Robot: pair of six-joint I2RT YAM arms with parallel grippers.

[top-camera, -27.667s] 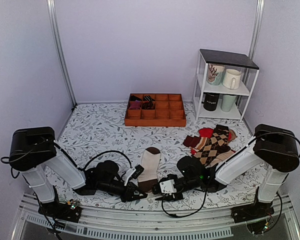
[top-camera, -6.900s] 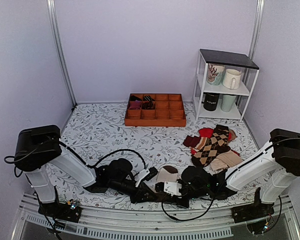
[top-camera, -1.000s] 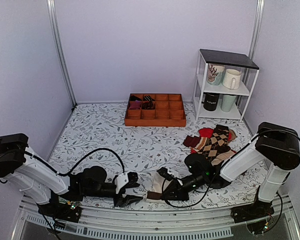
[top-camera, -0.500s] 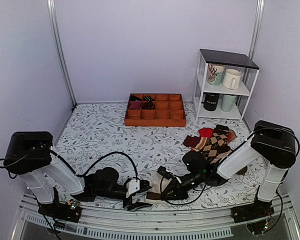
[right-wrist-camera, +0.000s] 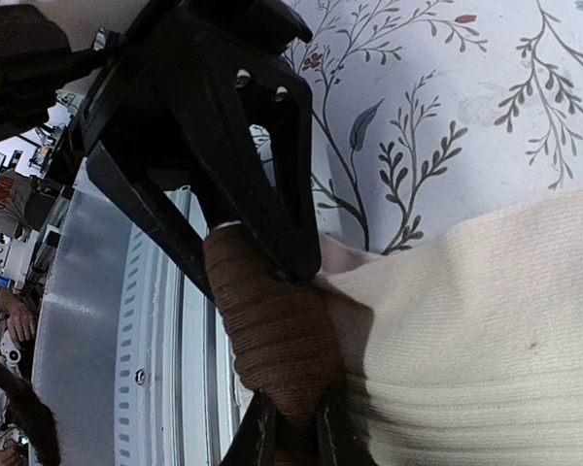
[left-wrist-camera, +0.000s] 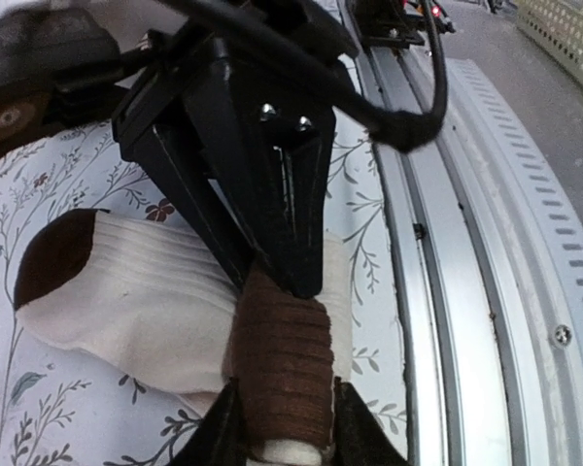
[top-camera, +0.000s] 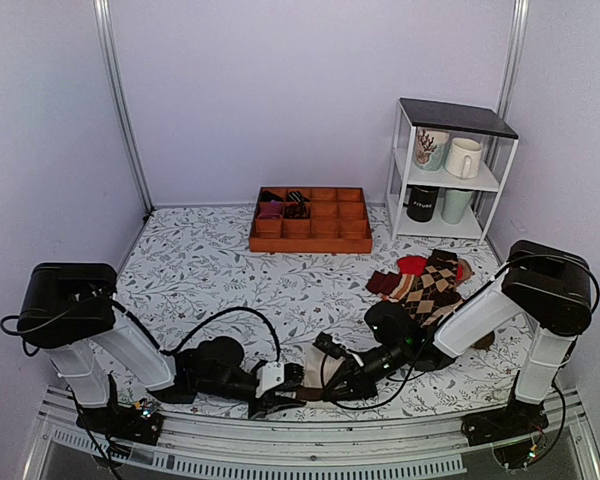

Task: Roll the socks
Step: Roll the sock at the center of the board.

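Note:
The socks (top-camera: 311,372) lie near the table's front edge, cream-white with a brown cuff. In the left wrist view the cream body (left-wrist-camera: 126,291) with its dark toe lies to the left. The brown cuff (left-wrist-camera: 284,364) is bunched into a tight roll. My left gripper (left-wrist-camera: 282,442) is closing on this cuff, a finger on each side. My right gripper (right-wrist-camera: 293,435) is shut on the same cuff (right-wrist-camera: 272,325) from the opposite side, next to the cream body (right-wrist-camera: 496,311). The two grippers (top-camera: 280,384) (top-camera: 332,383) meet tip to tip over the roll.
A wooden compartment tray (top-camera: 310,236) stands at the back. A white shelf with mugs (top-camera: 448,170) is at the back right. A pile of argyle and red socks (top-camera: 425,285) lies right of centre. The metal rail (left-wrist-camera: 447,243) runs just beside the socks.
My left gripper has moved right along the front edge and is now closing on the brown cuff. The right gripper has stayed on the socks, barely moving.

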